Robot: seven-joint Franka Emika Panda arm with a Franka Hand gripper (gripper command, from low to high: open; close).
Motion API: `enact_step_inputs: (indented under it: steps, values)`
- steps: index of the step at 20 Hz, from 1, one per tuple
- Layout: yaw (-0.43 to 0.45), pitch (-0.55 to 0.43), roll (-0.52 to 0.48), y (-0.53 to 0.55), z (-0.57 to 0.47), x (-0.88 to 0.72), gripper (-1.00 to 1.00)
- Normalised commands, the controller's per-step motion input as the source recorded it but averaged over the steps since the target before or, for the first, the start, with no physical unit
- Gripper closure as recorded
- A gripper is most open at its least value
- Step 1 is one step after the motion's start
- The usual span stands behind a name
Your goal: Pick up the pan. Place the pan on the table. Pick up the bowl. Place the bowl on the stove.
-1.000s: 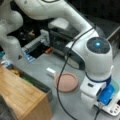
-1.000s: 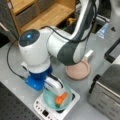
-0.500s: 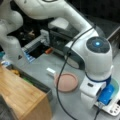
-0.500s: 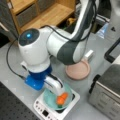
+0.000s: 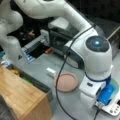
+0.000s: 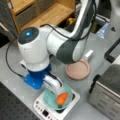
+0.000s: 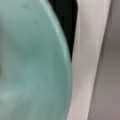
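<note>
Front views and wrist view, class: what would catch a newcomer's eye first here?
The big white arm fills both front views, its gripper down at the teal bowl, which sits on the white stove with an orange piece inside. Beside it, the pinkish pan lies on the grey table.

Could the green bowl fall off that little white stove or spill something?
Maybe. The bowl sits on the stove with the claw at its rim, so a sideways tug might slide it off. The orange piece inside could tumble out if the bowl tips. The pan lies on the table close by, so the arm might bump it.
</note>
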Motion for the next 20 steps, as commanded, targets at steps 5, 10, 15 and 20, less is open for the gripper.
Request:
enact_step_inputs:
  steps: [5,10,15,20]
  values:
    - [-0.034,-0.102,-0.22,0.03,-0.02,-0.23,-1.0]
    - [-0.029,-0.084,-0.21,0.03,0.01,-0.24,-1.0]
    - [-0.015,-0.065,-0.231,0.0,0.11,-0.26,-1.0]
    - [0.001,-0.056,-0.246,0.01,0.08,-0.25,-1.0]
